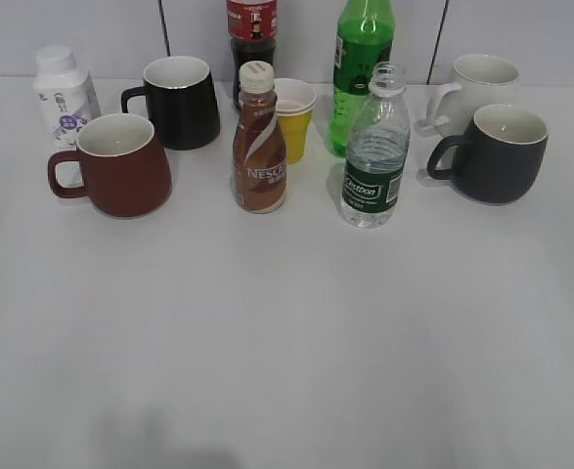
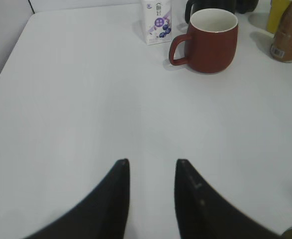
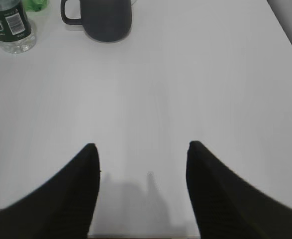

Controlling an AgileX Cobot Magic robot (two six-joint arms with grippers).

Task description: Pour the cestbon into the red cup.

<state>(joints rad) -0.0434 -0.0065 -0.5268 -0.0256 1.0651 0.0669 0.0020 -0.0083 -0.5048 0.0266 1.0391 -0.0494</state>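
Observation:
The cestbon bottle (image 1: 375, 151), clear and ribbed with a dark green label and no cap, stands upright right of centre on the white table; its lower part shows at the top left of the right wrist view (image 3: 9, 26). The red cup (image 1: 115, 164), dark red with a white inside, stands at the left with its handle pointing left; it also shows in the left wrist view (image 2: 210, 41). My left gripper (image 2: 151, 162) is open and empty over bare table, well short of the cup. My right gripper (image 3: 142, 146) is open and empty, far from the bottle. Neither gripper shows in the exterior view.
A brown Nescafe bottle (image 1: 259, 142), a small yellow cup (image 1: 293, 118), a tall green bottle (image 1: 361, 68) and a dark cola bottle (image 1: 251, 34) stand mid-back. A black mug (image 1: 179, 101) and white milk bottle (image 1: 64, 90) are back left. A dark grey mug (image 1: 497, 153) and white mug (image 1: 476, 86) are right.

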